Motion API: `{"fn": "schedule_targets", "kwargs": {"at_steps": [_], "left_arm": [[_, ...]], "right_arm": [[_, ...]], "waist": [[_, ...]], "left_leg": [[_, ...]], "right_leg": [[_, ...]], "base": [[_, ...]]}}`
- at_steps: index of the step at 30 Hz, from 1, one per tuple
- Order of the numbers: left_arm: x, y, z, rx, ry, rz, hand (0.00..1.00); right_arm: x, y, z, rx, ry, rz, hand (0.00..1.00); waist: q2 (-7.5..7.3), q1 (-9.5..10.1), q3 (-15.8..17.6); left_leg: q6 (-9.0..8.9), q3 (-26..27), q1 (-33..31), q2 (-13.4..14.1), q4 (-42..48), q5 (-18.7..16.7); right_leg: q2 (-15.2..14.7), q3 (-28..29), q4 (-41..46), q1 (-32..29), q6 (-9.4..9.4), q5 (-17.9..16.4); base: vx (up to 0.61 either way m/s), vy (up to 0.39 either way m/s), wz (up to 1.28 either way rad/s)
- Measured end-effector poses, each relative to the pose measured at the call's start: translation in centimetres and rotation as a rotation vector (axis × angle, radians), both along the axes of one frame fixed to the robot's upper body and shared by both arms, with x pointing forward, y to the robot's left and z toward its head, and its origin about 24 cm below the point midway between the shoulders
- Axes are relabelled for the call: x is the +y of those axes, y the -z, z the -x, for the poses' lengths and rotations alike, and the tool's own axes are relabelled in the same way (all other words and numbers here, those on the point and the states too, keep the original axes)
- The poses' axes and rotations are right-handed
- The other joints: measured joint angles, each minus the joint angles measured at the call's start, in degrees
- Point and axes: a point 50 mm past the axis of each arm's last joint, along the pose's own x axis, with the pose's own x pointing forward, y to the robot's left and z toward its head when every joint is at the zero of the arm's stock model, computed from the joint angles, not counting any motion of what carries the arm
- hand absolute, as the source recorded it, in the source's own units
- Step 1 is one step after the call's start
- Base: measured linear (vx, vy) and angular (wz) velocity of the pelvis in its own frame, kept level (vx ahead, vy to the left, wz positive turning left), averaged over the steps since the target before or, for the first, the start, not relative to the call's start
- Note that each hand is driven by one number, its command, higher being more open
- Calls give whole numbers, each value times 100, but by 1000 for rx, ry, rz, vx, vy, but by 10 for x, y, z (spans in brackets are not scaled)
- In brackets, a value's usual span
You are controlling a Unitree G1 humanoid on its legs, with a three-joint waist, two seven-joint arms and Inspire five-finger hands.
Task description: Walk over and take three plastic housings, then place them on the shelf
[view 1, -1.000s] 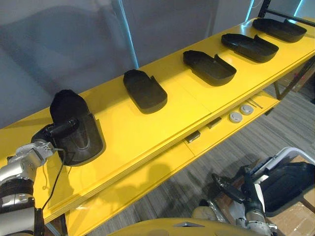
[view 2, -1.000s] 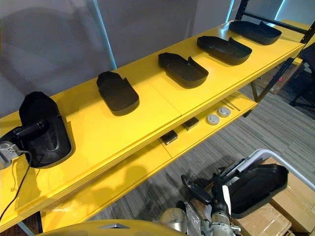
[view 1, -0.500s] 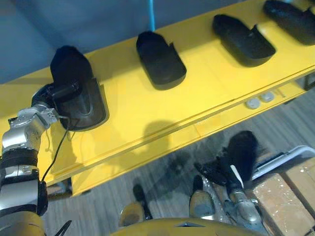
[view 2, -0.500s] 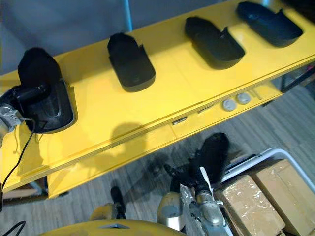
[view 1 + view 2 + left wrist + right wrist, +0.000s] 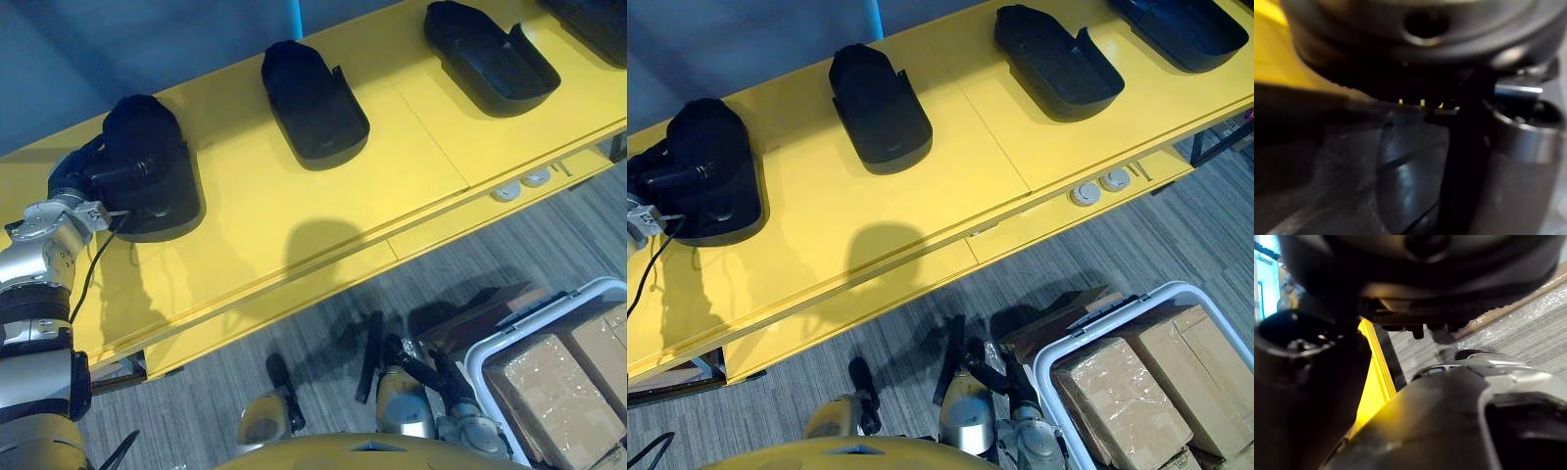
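L hand (image 5: pixel 80 181) on leftmost housing (image 5: pixel 162 201), shelf top; R hand (image 5: pixel 429 370) low by the floor.

L hand is letting go of the leftmost housing: fingers opening. Housing lies flat on the yellow shelf (image 5: pixel 255 196), near its left end. L wrist view too blurred to add anything. In a row to the right, well apart from each other, hollow side up: second housing (image 5: pixel 313 103), third housing (image 5: pixel 490 59), fourth housing (image 5: pixel 1190 34). R hand hangs low over grey carpet in front of the shelf; fingers spread wide, though whether they hold anything cannot be told. Lower ledge carries two round grey discs (image 5: pixel 1085 194). Lower right: cardboard boxes (image 5: pixel 1132 382) in a white-rimmed bin (image 5: pixel 1109 321).
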Motion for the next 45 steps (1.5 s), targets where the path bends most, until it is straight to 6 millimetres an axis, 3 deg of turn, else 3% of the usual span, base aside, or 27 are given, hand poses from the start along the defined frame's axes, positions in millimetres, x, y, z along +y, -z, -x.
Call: {"fn": "schedule_targets", "kwargs": {"at_steps": [16,22,30,38,45], "left_arm": [[5,10,3,86,42,-25,100],[10,22,13,131,76,-8,100],[11,31,18,166,95,3,100],[11,42,23,198,96,2,100],[8,24,18,144,11,-112,100]], "right_arm": [[-1,8,15,51,33,0,100],[2,15,28,98,64,-16,100],[0,18,35,118,81,-8,100],[-4,16,38,84,122,38,100],[0,-6,17,-89,228,107,100]], "waist": [[-24,12,-24],[-165,33,-282],[-170,17,-410],[-74,9,-672],[-69,10,-702]], "left_leg": [[-40,161,485,8,-107,-31],[-71,275,663,47,-127,-64],[-68,342,873,38,-201,-59],[-67,362,916,-6,-411,-4],[-74,404,949,-13,-446,-10]], "right_leg": [[75,142,-268,453,87,121],[140,216,-413,614,41,168],[152,255,-531,794,38,244],[159,234,-674,809,78,289],[164,279,-717,828,111,315]], "base": [[7,10,-5],[-3,3,-9],[-19,7,-6],[18,7,0],[15,4,-1]]}}
